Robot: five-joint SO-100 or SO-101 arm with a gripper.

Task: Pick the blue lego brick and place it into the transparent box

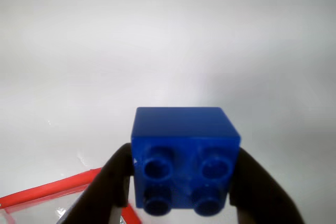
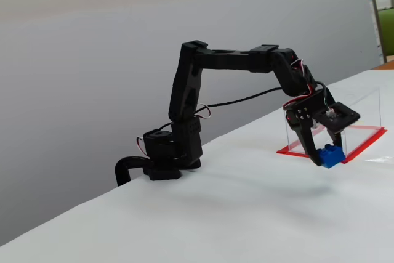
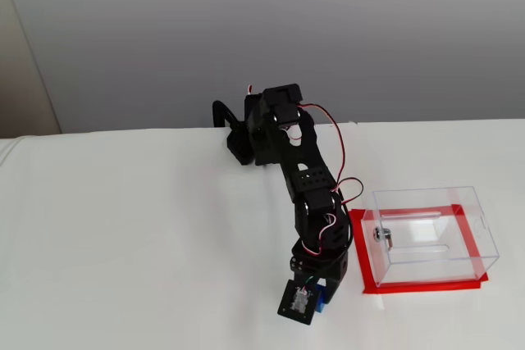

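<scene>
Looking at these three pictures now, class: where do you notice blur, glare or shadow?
Wrist view: the blue lego brick is soft-focused, the white table washed out. A fixed view: faint arm shadow on the table. In another fixed view: the transparent box walls catch light.

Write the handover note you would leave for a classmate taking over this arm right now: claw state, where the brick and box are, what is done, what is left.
Claw: shut on the blue lego brick, one finger on each side, studs facing the wrist camera.
Brick: in the side fixed view it sits low in the claw, near the table; I cannot tell if it is lifted clear.
Transparent box: in the high fixed view it stands to the right of the claw, on its red base. The brick is outside it, beside its near left corner.
Done: the grasp.
Left: lift, carry over the box wall, release inside.
</scene>
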